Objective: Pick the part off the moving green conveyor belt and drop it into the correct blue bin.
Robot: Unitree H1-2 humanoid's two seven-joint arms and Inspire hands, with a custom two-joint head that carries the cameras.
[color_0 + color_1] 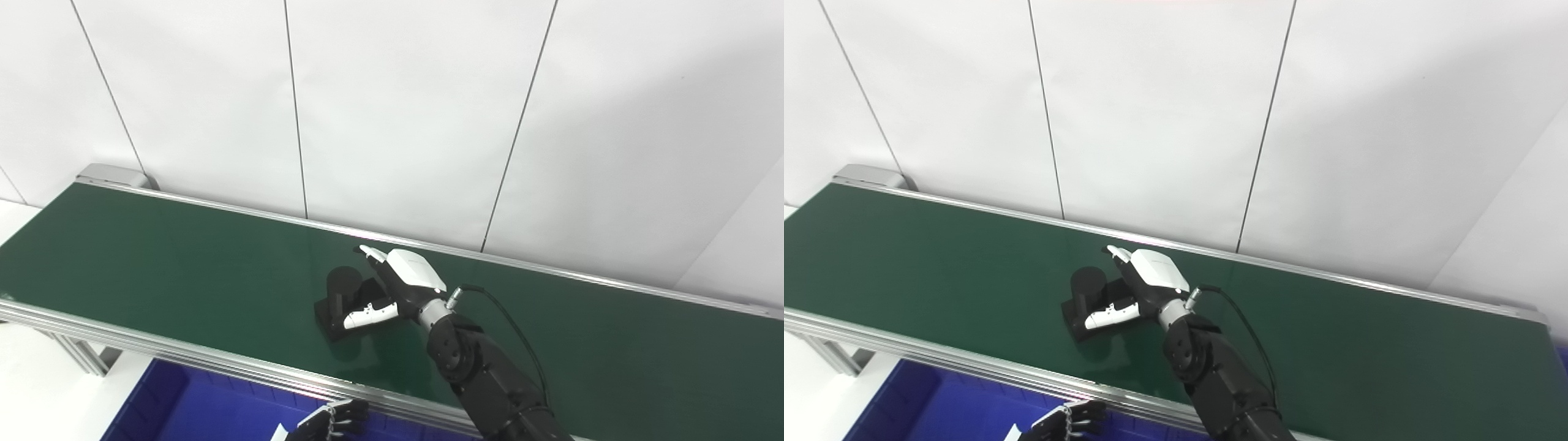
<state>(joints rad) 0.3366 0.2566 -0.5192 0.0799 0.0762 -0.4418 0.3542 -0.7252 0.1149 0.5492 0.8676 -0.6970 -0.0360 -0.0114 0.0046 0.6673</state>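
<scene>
A black part (340, 300) sits on the green conveyor belt (153, 257), roughly midway along the visible stretch and a little nearer the front rail than the back one. It has a flat, blocky base with a short upright cylinder standing on its left portion. The base's long axis runs at a slant across the belt, from lower left toward upper right, so one corner points toward the front rail. Its right end is hidden behind the hand, and black on dark green makes its edges hard to trace.

The right hand (392, 288) reaches in from the right, its black arm (490, 380) crossing the front rail. The fingers are spread around the part: the thumb (370, 315) lies against the near side of the base, while another finger (372, 251) extends past the far side. The hand brackets the part, but whether it is pressing on it firmly cannot be told; the part looks to be resting on the belt.

The left hand (331, 422) shows only as a few curled dark fingers at the bottom edge, mostly cut off, over the blue bin (184, 404); whether it is holding anything cannot be told. Only the far part of the bin is visible below the front rail (184, 355). A small white scrap (280, 433) beside the left hand is too cropped to identify.
</scene>
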